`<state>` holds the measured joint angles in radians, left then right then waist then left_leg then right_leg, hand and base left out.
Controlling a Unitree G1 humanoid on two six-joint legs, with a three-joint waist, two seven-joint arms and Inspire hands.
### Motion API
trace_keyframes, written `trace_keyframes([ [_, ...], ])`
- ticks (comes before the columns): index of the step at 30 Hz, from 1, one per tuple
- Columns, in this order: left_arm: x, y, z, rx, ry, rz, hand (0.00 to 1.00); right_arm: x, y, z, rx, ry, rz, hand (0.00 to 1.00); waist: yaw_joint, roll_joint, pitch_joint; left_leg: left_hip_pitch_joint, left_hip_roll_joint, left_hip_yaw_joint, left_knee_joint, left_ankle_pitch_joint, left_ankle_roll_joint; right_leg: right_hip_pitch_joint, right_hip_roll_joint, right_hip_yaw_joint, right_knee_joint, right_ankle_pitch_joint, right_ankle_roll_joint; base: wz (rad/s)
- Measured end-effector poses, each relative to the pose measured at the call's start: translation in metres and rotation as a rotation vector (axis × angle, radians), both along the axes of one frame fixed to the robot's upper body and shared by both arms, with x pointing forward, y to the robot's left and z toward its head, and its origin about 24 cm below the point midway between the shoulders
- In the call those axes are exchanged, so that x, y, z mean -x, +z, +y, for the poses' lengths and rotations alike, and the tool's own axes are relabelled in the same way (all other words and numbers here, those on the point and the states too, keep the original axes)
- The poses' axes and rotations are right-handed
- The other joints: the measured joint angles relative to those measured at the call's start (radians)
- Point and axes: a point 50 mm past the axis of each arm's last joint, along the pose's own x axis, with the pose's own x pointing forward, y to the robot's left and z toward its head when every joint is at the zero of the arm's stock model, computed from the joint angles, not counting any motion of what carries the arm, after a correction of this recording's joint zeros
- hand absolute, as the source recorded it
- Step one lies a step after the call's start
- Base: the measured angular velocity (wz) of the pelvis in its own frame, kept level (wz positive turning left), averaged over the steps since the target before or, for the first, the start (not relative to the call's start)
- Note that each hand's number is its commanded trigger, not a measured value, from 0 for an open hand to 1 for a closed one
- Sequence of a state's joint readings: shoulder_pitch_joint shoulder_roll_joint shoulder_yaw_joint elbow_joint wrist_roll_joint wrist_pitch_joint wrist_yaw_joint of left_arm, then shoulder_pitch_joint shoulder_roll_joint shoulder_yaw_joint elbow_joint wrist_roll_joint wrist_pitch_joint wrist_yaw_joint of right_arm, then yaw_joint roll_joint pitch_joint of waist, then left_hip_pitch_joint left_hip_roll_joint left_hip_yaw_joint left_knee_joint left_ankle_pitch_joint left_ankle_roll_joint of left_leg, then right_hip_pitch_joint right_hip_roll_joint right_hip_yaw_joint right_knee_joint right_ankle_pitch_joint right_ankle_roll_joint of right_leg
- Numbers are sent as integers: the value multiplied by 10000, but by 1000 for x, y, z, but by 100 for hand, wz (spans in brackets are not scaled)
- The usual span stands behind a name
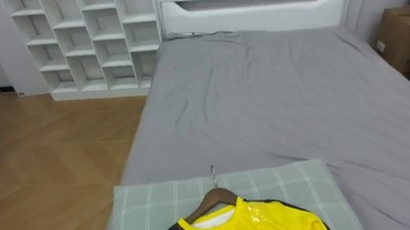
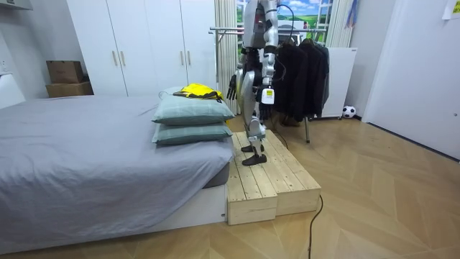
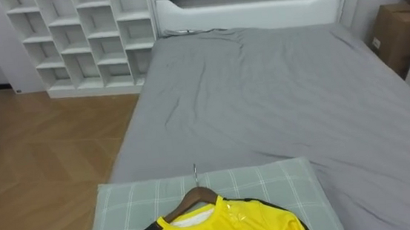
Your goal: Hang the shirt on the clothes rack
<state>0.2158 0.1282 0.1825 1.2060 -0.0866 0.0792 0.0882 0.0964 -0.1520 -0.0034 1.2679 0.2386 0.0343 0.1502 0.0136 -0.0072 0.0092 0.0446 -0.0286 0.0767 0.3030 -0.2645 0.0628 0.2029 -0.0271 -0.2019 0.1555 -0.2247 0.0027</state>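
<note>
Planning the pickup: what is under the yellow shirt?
A pale green checked pillow, stacked on a second pillow. A wooden hanger sits inside the shirt; its arms are covered.

The robot is seen standing upright in the room view, turned towards that view's left; both arms are held low along the body; the left hand (image 2: 265,96), on the nearer side, is hung beside the thigh; the right hand (image 2: 231,85) is carried slightly forward of the hip, its fingers loosely spread and pointed downward.
</note>
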Motion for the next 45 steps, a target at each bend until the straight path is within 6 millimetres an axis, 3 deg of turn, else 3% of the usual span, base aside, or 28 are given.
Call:
trace_keyframes([
  [11,-12,10,24,-2618,-901,-79,0,2,1,-7,606,-70,127,0,-39,190,-43,9,-24,-99,6,4,0,65,-7,-194,-28,0,0,3],
  [22,-58,38,56,-6046,-2421,-1628,0,0,7,-27,1582,551,242,0,-80,385,-63,-1,-87,-250,-60,63,5,73,-33,-251,-37,0,1,3],
  [26,-69,44,59,-6779,-2606,-2131,0,-5,10,-34,1872,821,-29,0,-123,454,-53,14,-120,-273,-139,111,8,57,-62,-324,-52,0,1,2],
  [28,-83,52,60,-7405,-3021,-2688,0,-2,9,-34,1895,806,21,0,-116,329,-63,18,-145,-346,-162,135,-1,53,-67,-356,-53,-1,2,9],
  [29,-87,54,61,-7586,-3111,-2843,0,-1,9,-34,1905,799,38,0,-109,432,-65,11,-146,-356,-170,144,1,54,-67,-364,-61,-1,2,8],
  [36,-128,84,60,-9531,-3879,-4862,0,-1,10,-35,2261,1053,-128,0,-189,430,-102,7,-183,-446,-274,219,-4,49,-81,-456,-58,-1,2,4],
  [42,-163,115,50,-10670,-4845,-6719,0,-3,10,-34,2250,1377,-164,0,-189,397,-105,-44,-167,-351,-311,237,-10,-53,-74,-271,-62,-1,2,-4],
  [45,-172,121,42,-10935,-5555,-7171,0,-4,10,-32,2151,1379,-216,0,-271,408,-114,-10,-159,-251,-377,250,3,-83,-80,-187,-61,-1,2,-9],
])
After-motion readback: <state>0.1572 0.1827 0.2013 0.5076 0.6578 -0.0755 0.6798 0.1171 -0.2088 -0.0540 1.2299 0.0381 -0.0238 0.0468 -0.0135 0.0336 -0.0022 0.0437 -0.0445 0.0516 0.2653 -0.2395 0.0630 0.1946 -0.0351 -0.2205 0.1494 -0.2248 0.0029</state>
